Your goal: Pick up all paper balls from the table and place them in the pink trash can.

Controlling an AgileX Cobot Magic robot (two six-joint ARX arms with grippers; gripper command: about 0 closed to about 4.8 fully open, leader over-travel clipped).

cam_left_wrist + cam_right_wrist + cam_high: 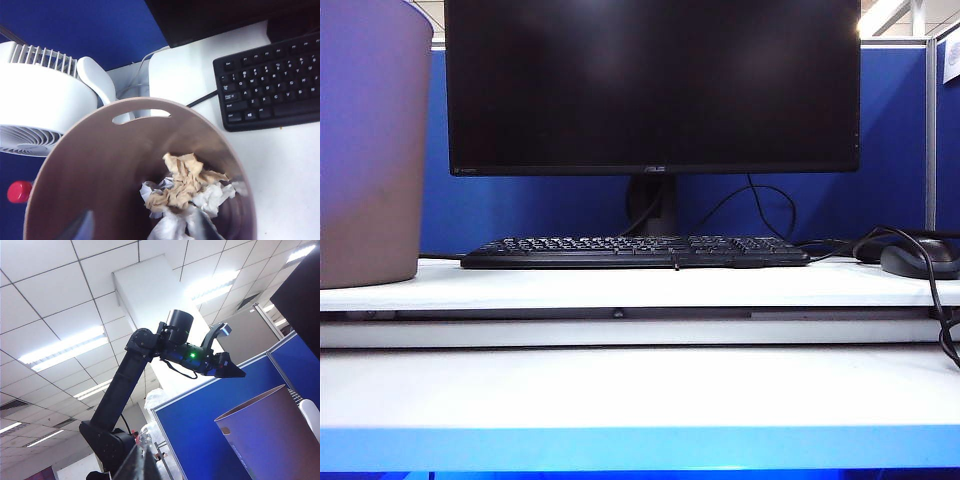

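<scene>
Table edge: blue front lip of the table (pixel 640 448) is nearest. The white top behind it shows no paper in the exterior view.
Trash can: pink trash can (pixel 370 150) stands far left on the raised rear shelf, beside the keyboard (pixel 635 250).
Paper balls: paper balls (pixel 182 182) lie in the bottom of the can, a tan one on top of several white ones.
Left gripper: left gripper (pixel 142 230) hangs over the can mouth, pointing down, fingers (pixel 82 227) spread apart. A white wad shows between them. It looks lower in the can and loose, but it's too blurred to be sure.
Right gripper: right gripper (pixel 140 465) is tilted up toward the ceiling, well away from the can. Only a dark sliver shows, but it's closed.
Handling: the wads look very light, soft and springy. A pinch across the middle should crush in and hold, with no fragility worry. They could roll or skid on the smooth top, so come straight down.
Progress: my read is this is the drop step, and the task is near done if no balls sit out of frame.
Clutter: monitor (pixel 650 80), mouse (pixel 920 260) at far right, white fan (pixel 40 100) just behind the can.
</scene>
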